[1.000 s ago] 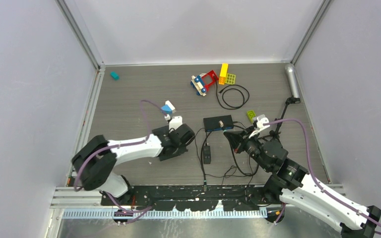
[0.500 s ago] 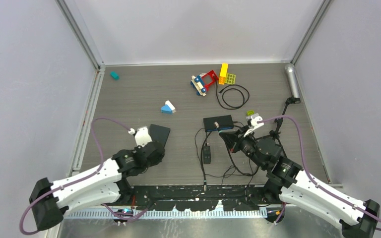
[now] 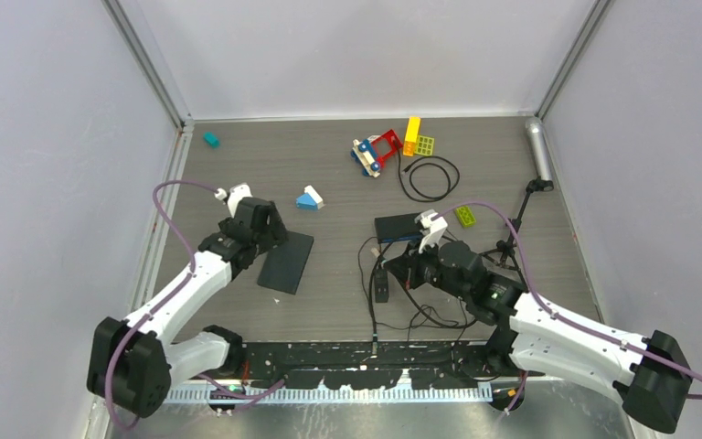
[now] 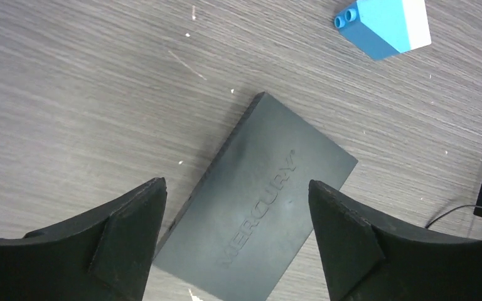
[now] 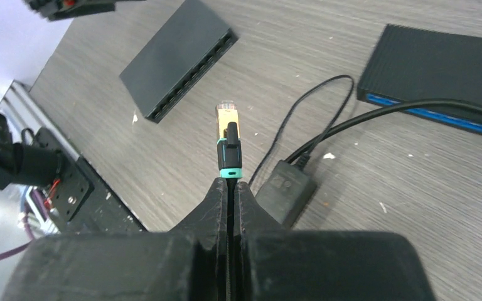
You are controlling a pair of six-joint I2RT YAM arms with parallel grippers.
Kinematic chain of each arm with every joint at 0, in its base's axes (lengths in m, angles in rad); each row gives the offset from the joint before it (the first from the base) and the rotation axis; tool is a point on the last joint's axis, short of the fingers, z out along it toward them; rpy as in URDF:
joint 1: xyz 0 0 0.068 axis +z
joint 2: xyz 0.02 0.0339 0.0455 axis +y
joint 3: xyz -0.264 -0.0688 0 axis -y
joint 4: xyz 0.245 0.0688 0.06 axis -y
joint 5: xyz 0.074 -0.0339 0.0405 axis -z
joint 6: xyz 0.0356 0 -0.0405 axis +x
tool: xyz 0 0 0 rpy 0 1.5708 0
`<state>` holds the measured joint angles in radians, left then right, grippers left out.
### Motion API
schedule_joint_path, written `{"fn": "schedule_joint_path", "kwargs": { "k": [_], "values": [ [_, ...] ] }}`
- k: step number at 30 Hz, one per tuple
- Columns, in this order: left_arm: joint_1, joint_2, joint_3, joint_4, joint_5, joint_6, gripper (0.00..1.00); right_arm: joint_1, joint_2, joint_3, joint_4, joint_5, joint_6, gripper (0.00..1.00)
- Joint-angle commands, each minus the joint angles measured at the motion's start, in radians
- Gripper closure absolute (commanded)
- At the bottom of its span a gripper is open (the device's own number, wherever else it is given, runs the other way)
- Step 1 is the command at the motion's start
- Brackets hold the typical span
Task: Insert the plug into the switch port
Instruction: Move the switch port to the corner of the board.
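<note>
The switch (image 3: 286, 261) is a flat black box lying on the table left of centre. In the left wrist view it (image 4: 263, 200) lies flat, logo up, under my left gripper (image 4: 235, 183). That gripper (image 3: 265, 233) is open, its fingers apart above the switch and touching nothing. My right gripper (image 5: 232, 185) is shut on a black cable just behind the plug (image 5: 228, 135), a gold-tipped connector with a teal ring. The plug points toward the switch's row of ports (image 5: 188, 78), some distance short of it. In the top view my right gripper (image 3: 402, 271) is right of the switch.
A second black box with a blue front (image 3: 400, 227) and a small power adapter (image 3: 381, 285) with loose cables lie between the arms. A blue-white brick (image 3: 309, 198), coloured toys (image 3: 384, 148), a cable coil (image 3: 430, 176), a green brick (image 3: 465, 216) and a metal cylinder (image 3: 537, 146) lie farther back.
My left gripper has opened above the switch, which lies flat on the table; the arm swung left. My right gripper carried the plug leftward toward the switch.
</note>
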<state>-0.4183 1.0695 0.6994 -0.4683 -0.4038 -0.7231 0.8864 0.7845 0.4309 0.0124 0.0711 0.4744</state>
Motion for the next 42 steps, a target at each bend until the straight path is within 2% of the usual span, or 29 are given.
{"fn": "schedule_joint_path", "kwargs": {
  "k": [1,3,12,19,29,36,42],
  "values": [
    [0.098,0.049,-0.019,0.206,0.215,0.104,0.04,-0.001,0.03,0.072,0.018,-0.121,0.002,0.99],
    [0.13,0.074,-0.033,0.251,0.286,0.102,0.0,-0.001,0.034,0.073,0.017,-0.122,0.0,1.0],
    [0.144,0.205,-0.097,0.393,0.386,0.091,0.0,-0.001,0.032,0.066,0.02,-0.12,-0.009,1.0],
    [0.144,0.318,-0.126,0.482,0.515,0.084,0.06,-0.001,0.041,0.068,0.009,-0.135,-0.024,1.0],
    [0.113,0.219,-0.262,0.511,0.574,0.037,0.2,-0.001,0.082,0.058,0.038,-0.12,-0.039,1.0],
    [0.012,0.11,-0.32,0.476,0.541,-0.014,0.2,-0.001,0.099,0.06,0.017,0.031,-0.019,1.0],
    [0.007,0.07,-0.301,0.421,0.502,0.023,0.16,-0.001,0.059,0.019,0.101,0.111,0.013,0.99]
  ]
}}
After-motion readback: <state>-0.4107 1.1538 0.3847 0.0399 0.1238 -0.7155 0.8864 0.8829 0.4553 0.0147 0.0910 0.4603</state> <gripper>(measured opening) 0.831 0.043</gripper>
